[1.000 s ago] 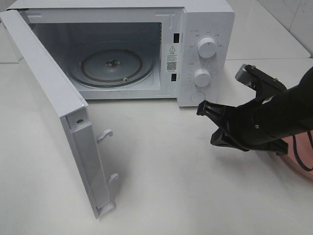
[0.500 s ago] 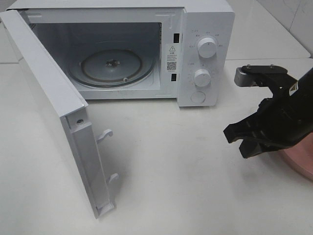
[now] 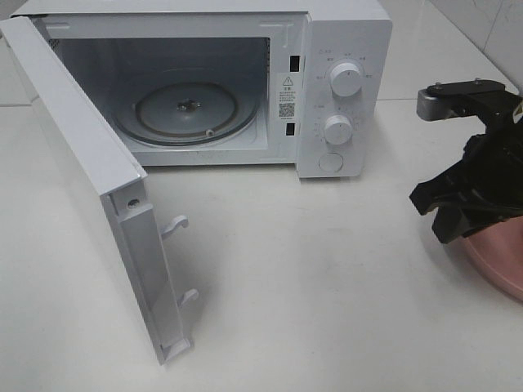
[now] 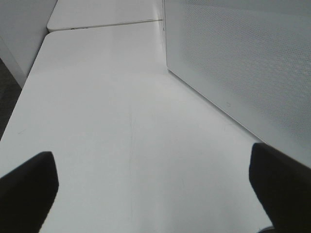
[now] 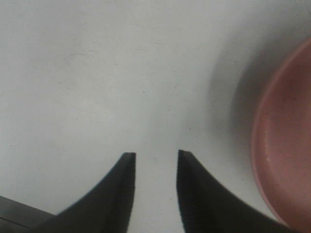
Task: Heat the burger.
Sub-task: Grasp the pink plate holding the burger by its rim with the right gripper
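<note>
One step is done: the door [image 3: 82, 163] of the white microwave oven [image 3: 359, 33] stands open. The left tool [image 4: 154, 179] and right tool [image 5: 155, 155] are released, empty. The burger is not in view; loading remains.

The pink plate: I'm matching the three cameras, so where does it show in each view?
Exterior high: the pink plate is at the right edge, partly hidden by the right gripper.
Left wrist: not in it.
Right wrist: its rim lies beside the right gripper, outside the jaws.
Shared landmark: the white table, in all three views.
</note>
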Robot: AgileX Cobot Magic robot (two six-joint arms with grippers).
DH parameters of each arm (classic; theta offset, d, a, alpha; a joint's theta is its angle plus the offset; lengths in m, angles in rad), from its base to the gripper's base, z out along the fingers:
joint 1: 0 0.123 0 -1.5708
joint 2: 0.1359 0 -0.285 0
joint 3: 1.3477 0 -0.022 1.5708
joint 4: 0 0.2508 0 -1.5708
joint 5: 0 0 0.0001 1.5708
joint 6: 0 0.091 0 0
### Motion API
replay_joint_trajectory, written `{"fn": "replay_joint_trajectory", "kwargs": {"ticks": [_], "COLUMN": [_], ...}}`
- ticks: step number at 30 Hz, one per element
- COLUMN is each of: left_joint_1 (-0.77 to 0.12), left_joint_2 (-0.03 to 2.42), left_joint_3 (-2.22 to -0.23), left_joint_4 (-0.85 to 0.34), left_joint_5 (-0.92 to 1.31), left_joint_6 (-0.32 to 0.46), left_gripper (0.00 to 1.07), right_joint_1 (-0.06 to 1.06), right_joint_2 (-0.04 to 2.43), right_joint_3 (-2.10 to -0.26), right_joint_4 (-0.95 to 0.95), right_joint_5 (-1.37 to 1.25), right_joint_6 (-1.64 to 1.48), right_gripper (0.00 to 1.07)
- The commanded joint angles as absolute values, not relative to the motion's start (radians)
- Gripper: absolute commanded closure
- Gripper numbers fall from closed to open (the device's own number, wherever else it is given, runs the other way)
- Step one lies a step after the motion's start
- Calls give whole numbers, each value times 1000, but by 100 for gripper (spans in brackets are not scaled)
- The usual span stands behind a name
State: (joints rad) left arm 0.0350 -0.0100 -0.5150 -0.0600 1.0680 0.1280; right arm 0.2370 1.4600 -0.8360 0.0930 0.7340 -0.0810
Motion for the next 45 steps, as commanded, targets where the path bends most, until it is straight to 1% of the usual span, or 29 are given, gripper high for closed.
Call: {"fn": "replay_joint_trajectory", "kwargs": {"ticks": [1,2,3,5,9,11,13,17,20,28,35,45], "left_joint_1": [35,35,35,35,35,35,35,35,35,35,35,35], "left_joint_2": [-30,-30,-30,-30,-30,-30,-30,-30,-30,-30,-30,-30], "left_joint_3": [-516,-516,-516,-516,-516,-516,-516,-516,-516,-516,-516,-516], "left_joint_4": [-63,-63,-63,-63,-63,-63,-63,-63,-63,-63,-63,-64], "left_joint_5": [1071,1071,1071,1071,1071,1071,1071,1071,1071,1071,1071,1071], "left_joint_6": [122,122,122,122,122,122,122,122,122,122,122,123], "left_gripper": [7,7,7,7,7,7,7,7,7,7,7,7], "right_joint_1": [194,186,186,186,186,186,186,134,117,117,117,117], "right_joint_2": [1451,1452,1452,1454,1454,1455,1458,1501,1543,1633,1717,1810], "right_joint_3": [-843,-843,-843,-841,-841,-841,-841,-841,-841,-841,-843,-843], "right_joint_4": [34,0,0,-30,-38,-39,-39,-37,-40,-50,-120,-148], "right_joint_5": [752,748,748,747,743,736,732,730,723,640,555,461], "right_joint_6": [-90,-89,-89,-95,-95,-95,-95,-93,-93,-81,-41,-44], "right_gripper": [39,19,19,5,6,9,10,12,12,14,15,17]}}
